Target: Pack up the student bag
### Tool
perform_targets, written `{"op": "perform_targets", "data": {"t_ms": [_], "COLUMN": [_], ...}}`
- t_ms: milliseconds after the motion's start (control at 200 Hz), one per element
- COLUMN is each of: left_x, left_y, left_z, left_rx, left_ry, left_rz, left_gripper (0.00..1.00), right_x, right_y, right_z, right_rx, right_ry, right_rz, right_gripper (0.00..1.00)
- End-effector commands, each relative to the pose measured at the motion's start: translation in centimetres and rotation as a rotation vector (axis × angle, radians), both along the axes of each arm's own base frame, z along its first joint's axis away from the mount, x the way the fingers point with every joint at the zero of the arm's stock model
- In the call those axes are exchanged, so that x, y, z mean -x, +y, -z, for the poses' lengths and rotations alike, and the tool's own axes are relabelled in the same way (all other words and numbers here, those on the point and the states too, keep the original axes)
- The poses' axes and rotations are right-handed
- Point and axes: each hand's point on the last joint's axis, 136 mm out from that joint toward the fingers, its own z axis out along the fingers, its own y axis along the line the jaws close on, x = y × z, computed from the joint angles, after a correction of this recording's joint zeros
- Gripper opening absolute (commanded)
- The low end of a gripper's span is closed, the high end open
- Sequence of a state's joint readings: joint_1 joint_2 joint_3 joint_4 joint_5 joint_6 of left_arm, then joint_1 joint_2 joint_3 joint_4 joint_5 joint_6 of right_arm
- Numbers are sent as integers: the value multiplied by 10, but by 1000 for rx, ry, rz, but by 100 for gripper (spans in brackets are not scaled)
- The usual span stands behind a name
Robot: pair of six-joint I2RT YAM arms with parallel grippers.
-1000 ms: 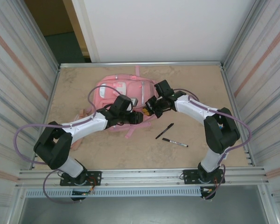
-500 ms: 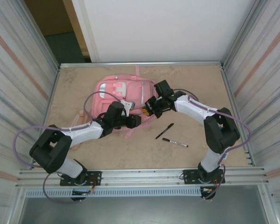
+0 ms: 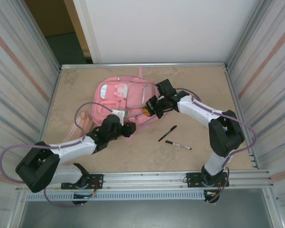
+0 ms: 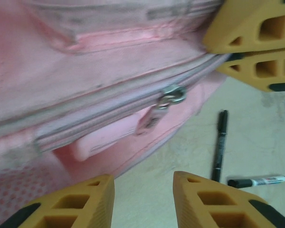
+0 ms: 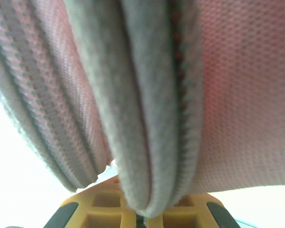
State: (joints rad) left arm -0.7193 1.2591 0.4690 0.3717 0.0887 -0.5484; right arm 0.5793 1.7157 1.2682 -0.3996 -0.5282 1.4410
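Tabletop (image 3: 194,90), beige: the student bag (image 3: 118,92) lies flat at far centre-left. Right gripper (image 5: 141,216) is clamped on the bag's edge, apparently a zipped seam. Left gripper (image 4: 143,190) has fingers apart, empty, short of the zipper pull (image 4: 171,95).

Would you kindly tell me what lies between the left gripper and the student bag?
In the left wrist view, only a bare strip of table separates the left gripper from the student bag.
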Motion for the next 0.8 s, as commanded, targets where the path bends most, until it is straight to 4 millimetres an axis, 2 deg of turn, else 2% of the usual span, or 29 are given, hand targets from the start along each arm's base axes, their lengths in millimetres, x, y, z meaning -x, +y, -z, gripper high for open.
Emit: {"op": "perform_targets", "data": {"t_ms": [0, 95, 150, 296, 431, 551, 621, 686, 792], "left_x": [-1, -8, -13, -29, -41, -38, -36, -34, -32], "left_y": [-14, -10, -11, -2, 28, 16, 20, 23, 13], "left_z": [-29, -34, -37, -37, -29, -39, -36, -35, -42], "left_rx": [99, 136, 153, 133, 24, 80, 90, 101, 202], "left_ry": [-71, -55, -30, 62, 192, 213, 258, 274, 252], "left_rz": [73, 64, 83, -2, -226, -176, -207, -232, -172], "left_gripper": [41, 52, 53, 52, 55, 60, 64, 65, 63], "right_x": [8, 12, 14, 15, 7, -1, -3, -2, 0], "right_y": [25, 33, 36, 41, 37, 32, 32, 34, 39], "right_z": [-58, -63, -65, -73, -84, -95, -98, -102, -104], "right_rx": [-137, -149, -145, -155, -167, -185, -190, -200, -207], "right_ry": [-74, -74, -84, -95, -138, -156, -159, -163, -167], "right_rz": [-72, -85, -86, -99, -109, -98, -98, -103, -109], "right_gripper": [0, 0, 0, 0, 0, 0, 0, 0, 0]}}
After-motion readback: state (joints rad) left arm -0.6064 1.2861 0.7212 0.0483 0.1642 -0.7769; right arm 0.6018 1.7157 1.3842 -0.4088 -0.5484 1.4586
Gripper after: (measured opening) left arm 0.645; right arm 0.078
